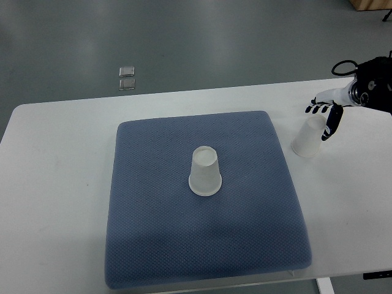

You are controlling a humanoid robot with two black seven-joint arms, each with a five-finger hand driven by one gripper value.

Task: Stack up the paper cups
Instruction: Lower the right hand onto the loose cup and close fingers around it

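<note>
While one paper cup [204, 172] sits upside down in the middle of the blue mat [153, 245], the right hand [328, 114] (its fingers spread apart) reaches for a second cup [307, 138]; that cup stands upside down on the white table [55, 184], beside the mat.

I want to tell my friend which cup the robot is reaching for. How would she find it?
Find the white table with the big blue mat on it. Look off the mat's right edge, near the far right of the table, where the robot's right hand is. The cup there stands upside down on bare table beside the hand, while the other cup sits alone mid-mat.
</note>
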